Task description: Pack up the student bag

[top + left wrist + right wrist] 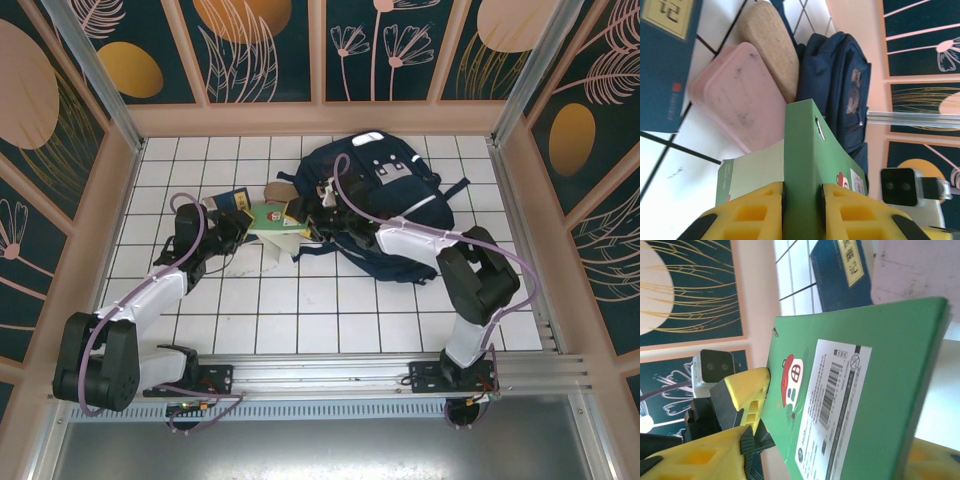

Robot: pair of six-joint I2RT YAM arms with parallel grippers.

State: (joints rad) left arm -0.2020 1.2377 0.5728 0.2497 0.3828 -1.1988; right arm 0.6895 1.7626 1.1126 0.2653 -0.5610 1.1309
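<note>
Left end effector point(802, 192) is clamped narrow on the edge of a green booklet point(807, 145), mid-left on the tiled surface point(300, 300). Right end effector point(318, 207) straddles the same booklet; it is opening, not gripping. Student bag point(395, 195) lies back-centre, just right of the booklet.

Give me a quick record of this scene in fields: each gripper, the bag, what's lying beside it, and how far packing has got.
left gripper: shut on the edge of the green book
right gripper: open, at the book's other end, next to the bag
student bag: navy, lying on the far part of the white tiled table
beside the bag: pink case, cork-textured case, blue book
packing: green book not yet in the bag
</note>
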